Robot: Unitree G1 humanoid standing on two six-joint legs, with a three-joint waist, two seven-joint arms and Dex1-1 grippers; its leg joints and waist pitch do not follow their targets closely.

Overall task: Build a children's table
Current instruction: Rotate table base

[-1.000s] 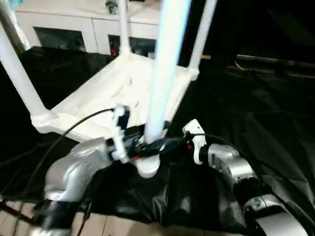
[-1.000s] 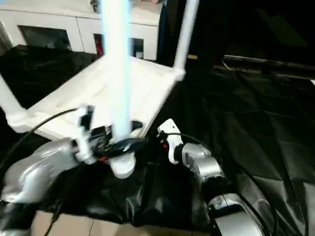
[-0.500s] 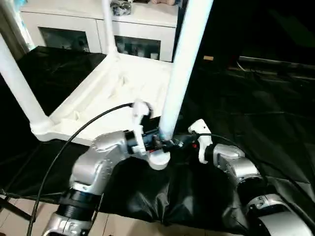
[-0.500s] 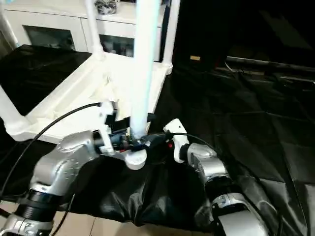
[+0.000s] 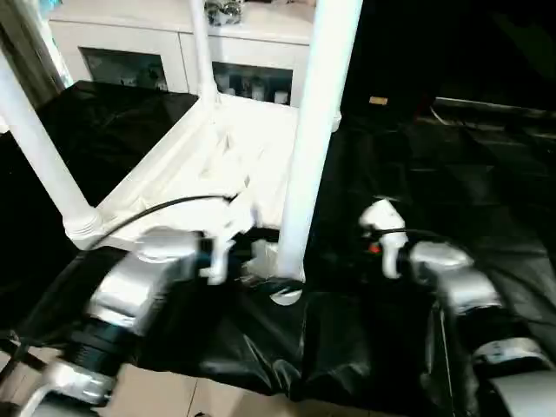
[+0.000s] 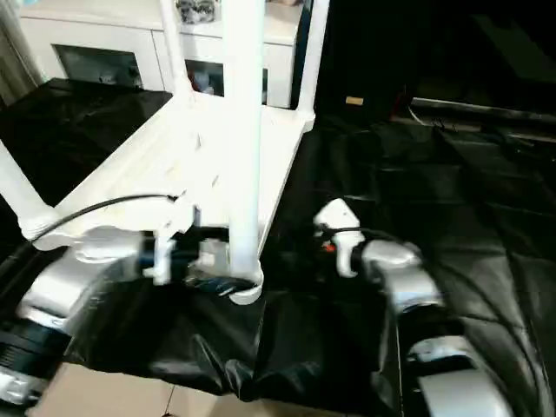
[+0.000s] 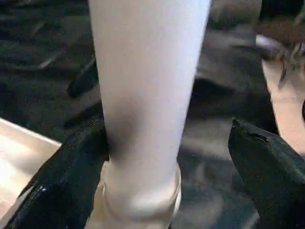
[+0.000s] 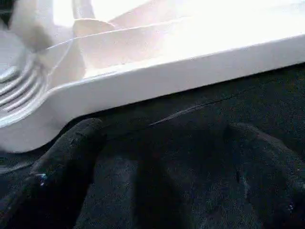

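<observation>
White leg now stands in the tabletop's near corner socket; left gripper has let go, fingers wide around it, while right gripper backs off, spread, empty.

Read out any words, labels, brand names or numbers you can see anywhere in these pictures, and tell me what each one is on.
No text can be read in any view.
The small tan tag on the black floor cover: too small and blurred to read.
The items behind the cabinet's glass doors: blurred, no lettering legible.
The tabletop, the near leg and both arms carry no visible marking.
</observation>
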